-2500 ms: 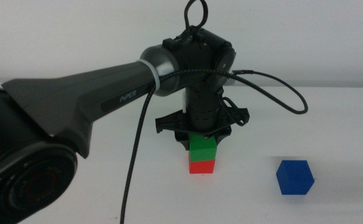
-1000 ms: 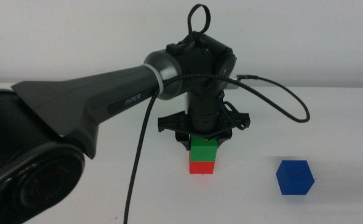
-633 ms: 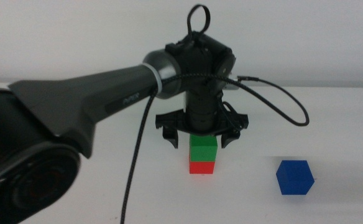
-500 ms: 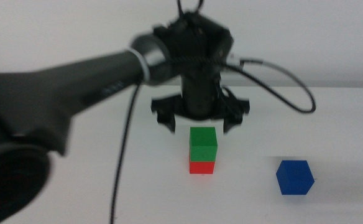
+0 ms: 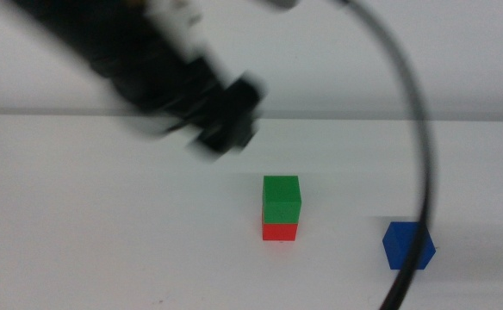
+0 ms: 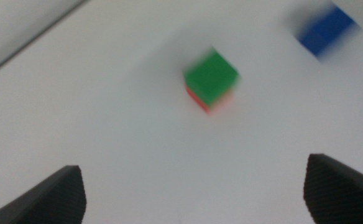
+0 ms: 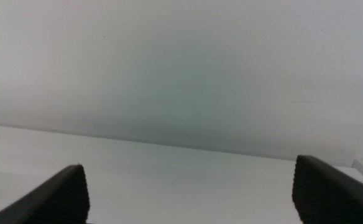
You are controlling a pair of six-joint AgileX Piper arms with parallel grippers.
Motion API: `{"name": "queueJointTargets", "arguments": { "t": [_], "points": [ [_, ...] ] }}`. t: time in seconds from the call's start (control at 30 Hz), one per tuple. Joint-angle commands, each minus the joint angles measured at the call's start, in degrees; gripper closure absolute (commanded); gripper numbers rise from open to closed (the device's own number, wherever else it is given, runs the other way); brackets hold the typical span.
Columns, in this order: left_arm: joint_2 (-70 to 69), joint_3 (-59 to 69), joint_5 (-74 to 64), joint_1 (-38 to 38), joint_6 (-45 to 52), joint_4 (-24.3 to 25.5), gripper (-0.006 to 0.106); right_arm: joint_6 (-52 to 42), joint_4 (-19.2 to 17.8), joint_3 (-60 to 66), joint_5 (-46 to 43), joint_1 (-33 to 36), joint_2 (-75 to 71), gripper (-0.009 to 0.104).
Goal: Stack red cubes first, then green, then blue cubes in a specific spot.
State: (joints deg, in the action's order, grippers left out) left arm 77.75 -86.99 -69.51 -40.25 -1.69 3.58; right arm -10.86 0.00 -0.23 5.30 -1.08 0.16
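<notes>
- Evidently, in the middle view the small matte bright-green cube [image 5: 281, 196] sits squarely on the small matte bright-red cube [image 5: 279, 231] on the plain white worktop [image 5: 105, 241], and the deep-blue matte cube [image 5: 407, 245] lies well apart to their right, partly crossed by a blurred black cable [image 5: 415, 172].
- The left claw [image 5: 226, 125] is a dark smear up and to the left of the stack, touching nothing (too blurred here to read its jaws).
- Judging by its looks, the blue cube is light, rigid and not fragile; its flat matte faces should give fair grip, so two opposite side faces, taken about mid-height, seem the place to hold it.
- In the left wrist view the green cube [image 6: 212, 74] shows from above with a sliver of the red cube [image 6: 205, 102] under it and the blue cube [image 6: 326, 30] farther off; the left claw [image 6: 194, 193] is spread wide and empty.
- In the right wrist view the right claw [image 7: 191, 193] waits, jaws wide apart, facing only bare worktop [image 7: 169, 180] and wall, with no cube in sight.
</notes>
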Motion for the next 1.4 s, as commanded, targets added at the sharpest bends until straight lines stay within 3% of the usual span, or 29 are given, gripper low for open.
{"name": "queueJointTargets", "arguments": {
  "t": [0.0,0.23,0.47,1.07,1.17,1.2,1.27,1.3,1.37],
  "points": [
    [-10.0,7.7,0.9,1.7,7.2,-5.0,0.007,-0.6,0.0,2.4,-0.2,-0.4,-2.1,0.008],
    [-30.1,24.7,15.2,7.0,9.3,-14.5,0.007,-0.6,0.0,2.4,-0.2,-0.4,-2.1,0.008],
    [-36.5,27.5,17.7,7.2,9.1,-16.2,0.007,-0.6,0.0,2.4,-0.2,-0.4,-2.1,0.008],
    [-37.0,27.5,18.5,7.2,7.8,-14.9,0.007,-0.6,0.0,2.4,-0.2,-0.4,-2.1,0.008],
    [-37.0,27.5,18.5,7.2,7.8,-14.9,0.007,-1.2,0.0,2.4,-4.4,-0.4,-2.1,0.008],
    [-37.0,27.5,18.5,7.2,7.8,-14.9,0.007,-0.9,0.4,2.4,-7.3,-0.4,-2.1,0.008],
    [-37.0,27.5,18.5,7.2,7.8,-14.8,0.007,5.0,6.7,0.8,-8.8,-0.4,-1.7,0.008],
    [-37.0,27.5,18.7,7.2,7.8,-14.5,0.007,5.7,9.8,-1.0,-6.2,-0.4,-0.8,0.008],
    [-37.0,27.5,18.7,7.2,7.8,-14.6,0.007,5.7,10.4,-7.9,4.8,-0.4,4.1,0.008]
  ]
}}
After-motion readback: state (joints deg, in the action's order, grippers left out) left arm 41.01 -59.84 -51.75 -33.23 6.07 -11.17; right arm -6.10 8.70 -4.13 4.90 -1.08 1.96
